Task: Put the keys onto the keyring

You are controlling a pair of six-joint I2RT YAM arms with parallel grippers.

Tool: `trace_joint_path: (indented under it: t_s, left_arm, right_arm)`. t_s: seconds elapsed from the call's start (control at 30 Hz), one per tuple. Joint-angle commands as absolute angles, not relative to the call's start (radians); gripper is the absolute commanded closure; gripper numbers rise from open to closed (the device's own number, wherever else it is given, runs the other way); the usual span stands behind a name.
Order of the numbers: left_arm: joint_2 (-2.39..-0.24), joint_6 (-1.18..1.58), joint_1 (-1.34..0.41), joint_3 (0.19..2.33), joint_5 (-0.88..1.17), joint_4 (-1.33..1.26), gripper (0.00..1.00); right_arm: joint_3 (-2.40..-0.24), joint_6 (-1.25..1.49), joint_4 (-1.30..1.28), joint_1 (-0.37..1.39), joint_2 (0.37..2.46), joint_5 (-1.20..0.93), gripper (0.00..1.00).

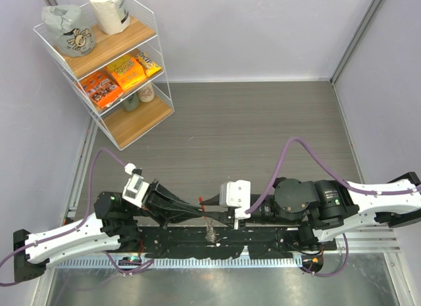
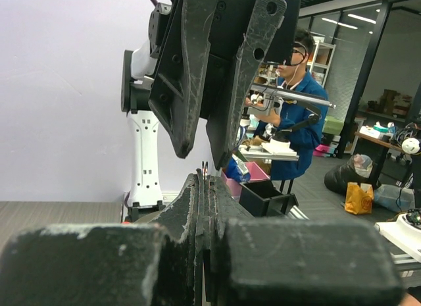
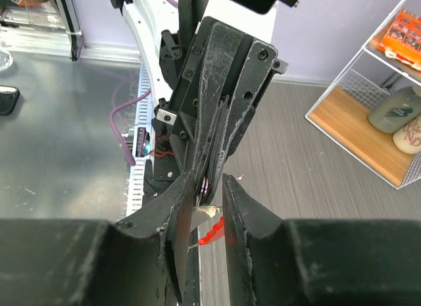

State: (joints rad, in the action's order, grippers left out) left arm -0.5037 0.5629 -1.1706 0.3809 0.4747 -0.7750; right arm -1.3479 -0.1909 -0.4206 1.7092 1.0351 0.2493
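My two grippers meet tip to tip above the near edge of the table. My left gripper (image 1: 199,211) is shut on a thin edge of the keyring (image 2: 205,168), which pokes up between its fingertips. In the right wrist view the keyring's red arc (image 3: 214,229) lies in the narrow gap of my right gripper (image 3: 209,207), whose jaws stand slightly apart around it. A pale silvery piece (image 3: 212,210) sits beside the arc. A small silvery bit (image 1: 209,232) hangs below the grippers. I cannot make out a green or a black key head.
A wire shelf (image 1: 105,62) with snack packs, bottles and bags stands at the back left. The grey wood-grain table (image 1: 263,128) stretches behind the arms. A metal rail (image 1: 197,260) runs along the near edge, and purple cables (image 1: 309,151) loop above both arms.
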Motion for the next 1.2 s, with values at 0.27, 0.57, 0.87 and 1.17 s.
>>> trace_joint_path:
  t_s: [0.27, 0.57, 0.87, 1.17]
  left_arm:
    - [-0.480, 0.528, -1.173, 0.422, 0.462, -0.772, 1.00]
    - [-0.465, 0.526, -1.173, 0.420, 0.465, -0.770, 1.00]
    - [-0.465, 0.525, -1.175, 0.425, 0.465, -0.773, 1.00]
    - [-0.468, 0.525, -1.173, 0.428, 0.462, -0.778, 1.00]
  right_arm:
    - [-1.367, -0.146, -0.440, 1.715, 1.026, 0.288, 0.70]
    - [-1.325, -0.135, -0.423, 1.715, 0.991, 0.313, 0.70]
    - [-1.302, -0.129, -0.400, 1.717, 0.980, 0.281, 0.70]
    - [-1.308, -0.132, -0.390, 1.715, 1.002, 0.261, 0.70]
